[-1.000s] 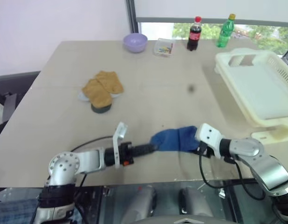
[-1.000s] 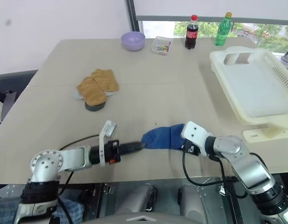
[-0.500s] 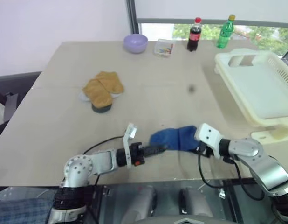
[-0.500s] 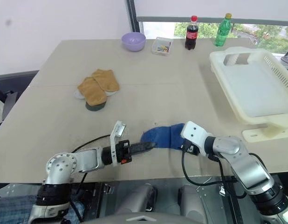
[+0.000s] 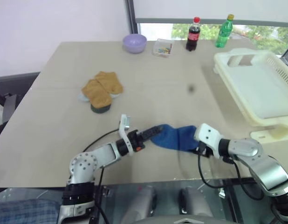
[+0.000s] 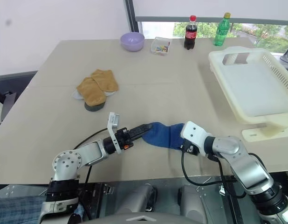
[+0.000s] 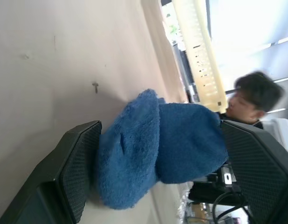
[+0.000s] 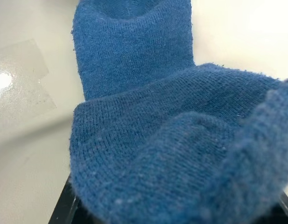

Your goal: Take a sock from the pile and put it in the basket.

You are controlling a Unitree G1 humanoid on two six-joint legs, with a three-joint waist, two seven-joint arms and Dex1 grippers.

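A royal-blue sock (image 5: pixel 174 136) lies near the table's front edge. Its right end is bunched in my right gripper (image 5: pixel 195 143), which is part open; the sock drapes over the fingers in the right wrist view (image 8: pixel 134 70). My left gripper (image 5: pixel 155 129) reaches level from the left, open wide, with its fingers (image 7: pixel 81 168) on either side of the sock's left end. The pile (image 5: pixel 101 88) of mustard-tan socks sits on a dark grey round piece (image 5: pixel 101 108) at mid-left. The cream basket (image 5: pixel 263 93) stands at the right edge.
Along the far edge stand a lilac bowl (image 5: pixel 134 43), a small clear box (image 5: pixel 162 47), a cola bottle (image 5: pixel 192 33) and a green bottle (image 5: pixel 224 31). A person (image 7: pixel 249 95) shows beyond the basket in the left wrist view.
My left arm has swung forward and to the right, bringing its open gripper around the blue sock's left end. The right arm and the sock's right end have stayed still.
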